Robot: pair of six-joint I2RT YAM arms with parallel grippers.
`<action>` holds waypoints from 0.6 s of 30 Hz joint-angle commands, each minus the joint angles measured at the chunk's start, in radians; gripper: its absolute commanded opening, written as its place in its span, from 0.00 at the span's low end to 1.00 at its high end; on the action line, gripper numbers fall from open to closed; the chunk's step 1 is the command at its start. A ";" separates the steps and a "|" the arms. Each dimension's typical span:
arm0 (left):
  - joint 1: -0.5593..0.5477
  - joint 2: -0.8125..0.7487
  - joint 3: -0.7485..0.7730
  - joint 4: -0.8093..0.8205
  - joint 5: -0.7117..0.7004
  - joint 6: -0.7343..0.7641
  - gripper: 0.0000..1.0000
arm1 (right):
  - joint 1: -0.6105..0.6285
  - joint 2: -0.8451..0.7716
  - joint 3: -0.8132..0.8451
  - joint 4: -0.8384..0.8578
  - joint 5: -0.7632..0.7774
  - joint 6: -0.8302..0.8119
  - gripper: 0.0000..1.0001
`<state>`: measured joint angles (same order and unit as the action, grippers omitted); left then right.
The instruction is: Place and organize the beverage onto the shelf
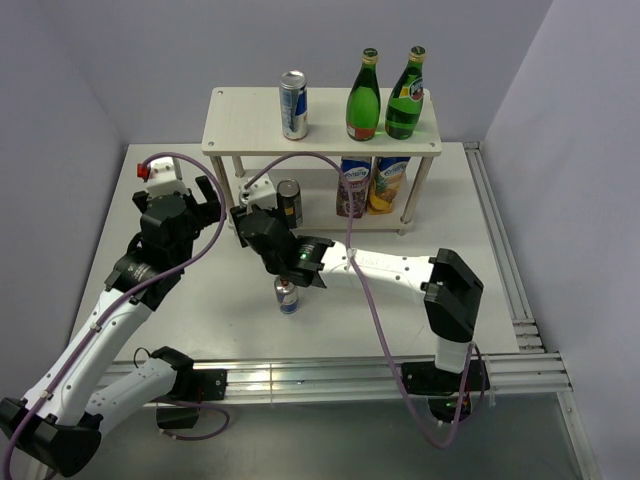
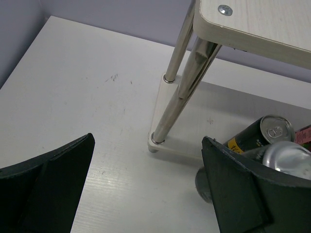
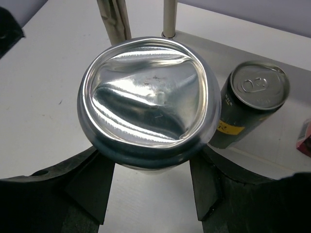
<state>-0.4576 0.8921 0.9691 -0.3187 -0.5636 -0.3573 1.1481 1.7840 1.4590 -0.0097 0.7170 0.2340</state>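
The shelf point(image 1: 245, 125) stands at the back of the table. Its top board holds a blue-silver can point(image 1: 293, 104) and two green bottles point(image 1: 363, 95) point(image 1: 405, 93). A dark can point(image 1: 289, 203) point(image 3: 252, 102) stands on the lower board at its left end. My right gripper point(image 1: 258, 205) point(image 3: 151, 170) is shut on a silver can point(image 1: 260, 190) point(image 3: 148, 99) just left of the dark can, with the can's concave end facing the wrist camera. My left gripper point(image 1: 205, 200) point(image 2: 146, 184) is open and empty, left of the shelf's front-left leg point(image 2: 167, 116). A blue-red can point(image 1: 288, 295) stands on the table under the right arm.
Two colourful packages point(image 1: 352, 185) point(image 1: 385, 185) stand on the lower board's right half. The shelf legs point(image 3: 114, 19) are close to both grippers. A metal rail point(image 1: 500, 260) runs along the table's right edge. Walls close in the left and the back.
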 commanded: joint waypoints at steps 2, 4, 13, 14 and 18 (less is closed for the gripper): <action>0.007 -0.009 0.022 0.033 0.016 -0.002 0.99 | -0.040 0.025 0.089 0.135 -0.036 -0.033 0.00; 0.007 -0.009 0.023 0.033 0.019 -0.003 0.99 | -0.065 0.055 0.104 0.129 -0.044 -0.030 0.00; 0.007 -0.005 0.025 0.033 0.016 -0.002 0.99 | -0.146 0.124 0.129 0.154 -0.103 -0.022 0.00; 0.007 -0.004 0.023 0.033 0.014 -0.002 0.99 | -0.157 0.129 0.129 0.160 -0.106 -0.022 0.00; 0.007 -0.001 0.025 0.032 0.008 0.000 0.99 | -0.182 0.161 0.138 0.162 -0.123 -0.007 0.00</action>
<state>-0.4549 0.8936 0.9691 -0.3187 -0.5610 -0.3573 0.9802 1.9476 1.5124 0.0174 0.5903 0.2195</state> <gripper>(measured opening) 0.994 0.642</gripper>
